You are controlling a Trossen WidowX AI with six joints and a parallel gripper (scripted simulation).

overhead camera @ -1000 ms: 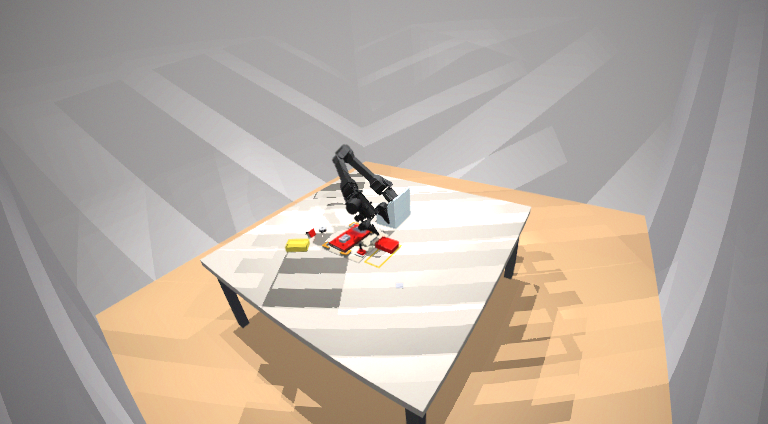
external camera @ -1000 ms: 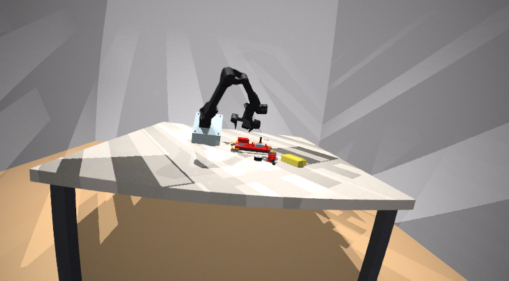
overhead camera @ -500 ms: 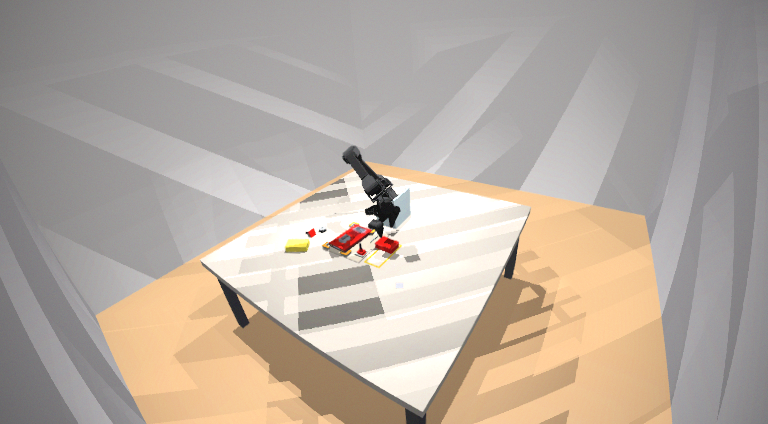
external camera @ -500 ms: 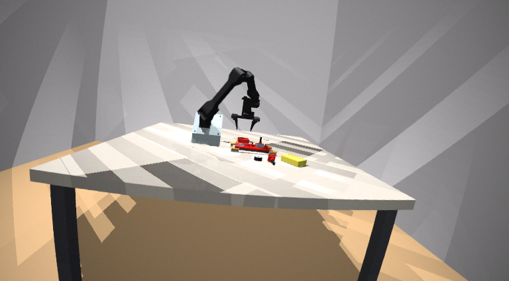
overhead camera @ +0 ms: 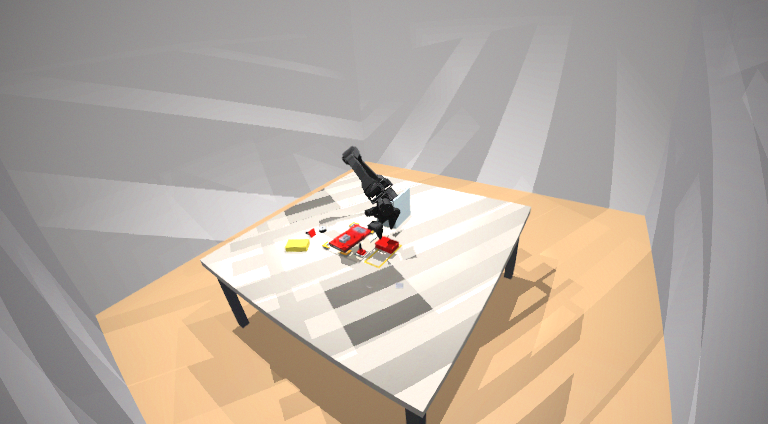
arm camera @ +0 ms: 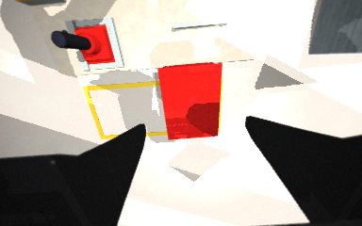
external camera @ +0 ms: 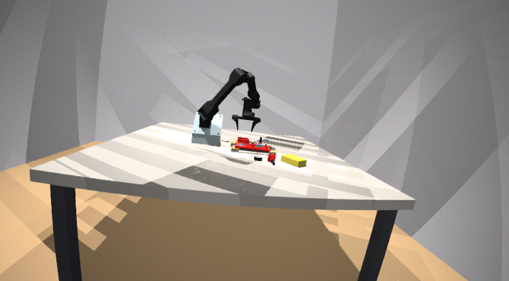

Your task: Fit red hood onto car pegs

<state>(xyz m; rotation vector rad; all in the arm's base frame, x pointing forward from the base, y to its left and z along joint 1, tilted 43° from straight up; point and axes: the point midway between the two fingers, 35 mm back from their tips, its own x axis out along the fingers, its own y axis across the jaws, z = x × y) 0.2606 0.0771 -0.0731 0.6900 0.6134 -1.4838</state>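
The red hood (overhead camera: 386, 244) (external camera: 243, 139) (arm camera: 190, 99) lies flat on the table, partly over one edge of a yellow outlined square (overhead camera: 375, 262) (arm camera: 94, 110). The red car chassis (overhead camera: 351, 238) (external camera: 253, 146) sits in its jig just beside the hood. My gripper (overhead camera: 378, 227) (external camera: 245, 128) (arm camera: 195, 124) is open and empty. It hangs straight above the hood with a finger to either side in the wrist view, clear of it. The pegs and engine are too small to make out.
A yellow block (overhead camera: 297, 245) (external camera: 293, 160) lies beyond the car. A small red piece with a dark peg (overhead camera: 360, 251) (arm camera: 94, 42) sits near the yellow square. A black wheel (external camera: 258, 158) and another small red part (external camera: 272, 157) lie nearby. The pale blue arm base (overhead camera: 402, 207) (external camera: 206, 133) stands behind.
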